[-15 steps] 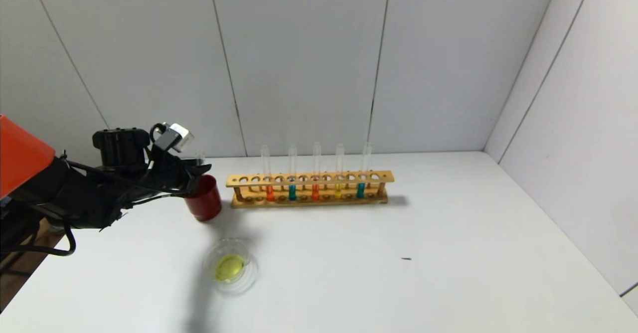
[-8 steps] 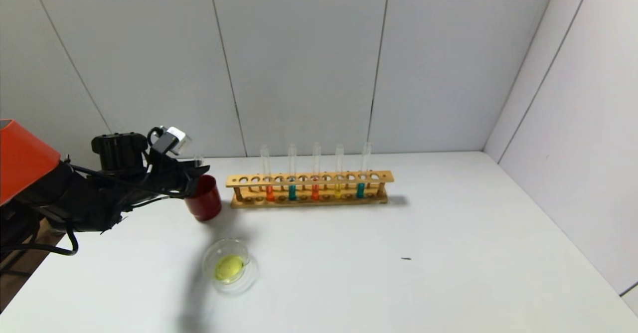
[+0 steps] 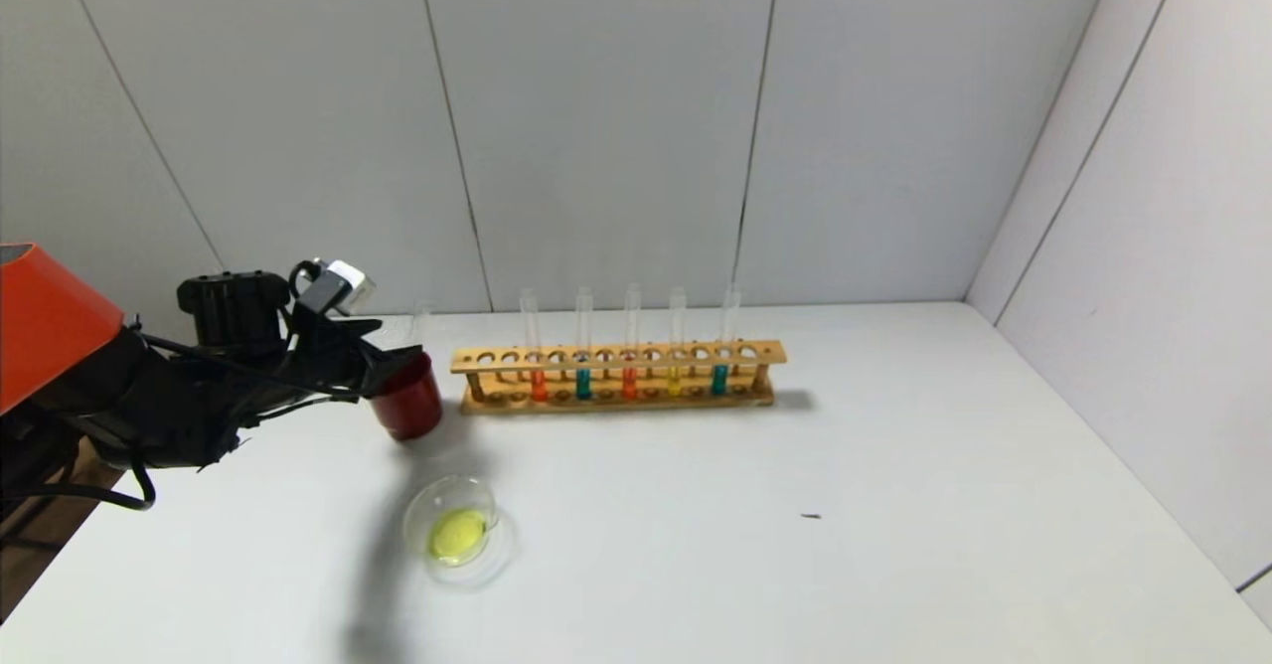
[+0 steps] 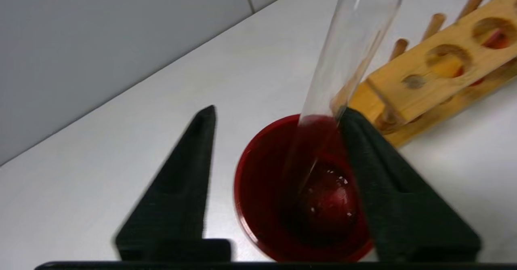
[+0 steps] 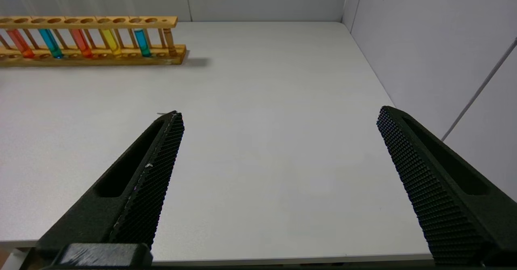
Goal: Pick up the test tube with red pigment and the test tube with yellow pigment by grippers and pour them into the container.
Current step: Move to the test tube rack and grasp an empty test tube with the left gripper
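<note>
Glass empty tube [image 4: 347, 55] leans in red cup [image 3: 407, 401] near desk's far-left corner, my left gripper [image 4: 278, 118] spread wide around it; I'd withdraw straight, avoiding rack [image 3: 616, 376].

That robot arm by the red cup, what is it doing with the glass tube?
The left gripper hangs over the dark red cup, jaws open. An empty test tube stands tilted inside the cup, leaning against one finger. The round glass dish in front holds yellow liquid. Five tubes with orange-red, teal and yellow liquid wait in the wooden rack. The right gripper hangs open over the table's bare right side.
</note>
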Robot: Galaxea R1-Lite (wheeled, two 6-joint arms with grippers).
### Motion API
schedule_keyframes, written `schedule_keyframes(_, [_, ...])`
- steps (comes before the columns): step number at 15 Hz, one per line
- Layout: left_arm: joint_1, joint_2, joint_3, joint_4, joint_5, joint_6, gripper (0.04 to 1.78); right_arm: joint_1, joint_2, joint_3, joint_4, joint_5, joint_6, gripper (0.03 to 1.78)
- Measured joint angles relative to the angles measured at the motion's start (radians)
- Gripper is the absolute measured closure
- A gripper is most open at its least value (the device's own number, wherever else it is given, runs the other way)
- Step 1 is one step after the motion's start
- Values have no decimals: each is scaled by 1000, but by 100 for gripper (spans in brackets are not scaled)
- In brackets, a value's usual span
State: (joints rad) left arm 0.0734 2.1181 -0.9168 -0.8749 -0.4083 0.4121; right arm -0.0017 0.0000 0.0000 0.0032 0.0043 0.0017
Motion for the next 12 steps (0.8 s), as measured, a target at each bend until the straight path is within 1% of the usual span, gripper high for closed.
schedule_keyframes(1, [-2,-1,0,-1,0,0,50,0,0,0,0,0,0,6])
schedule_keyframes(2, [-3,-3,1,-1,-1,0,37,0,0,0,0,0,0,6])
schedule_keyframes(3, [-2,-5,1,-1,-1,0,27,0,0,0,0,0,0,6])
schedule_keyframes(5, [-1,-11,3,-2,0,1,11,0,0,0,0,0,0,6])
schedule_keyframes(7, [0,-18,5,-3,-1,1,7,0,0,0,0,0,0,6])
schedule_keyframes(12, [3,-70,3,0,1,3,7,0,0,0,0,0,0,6])
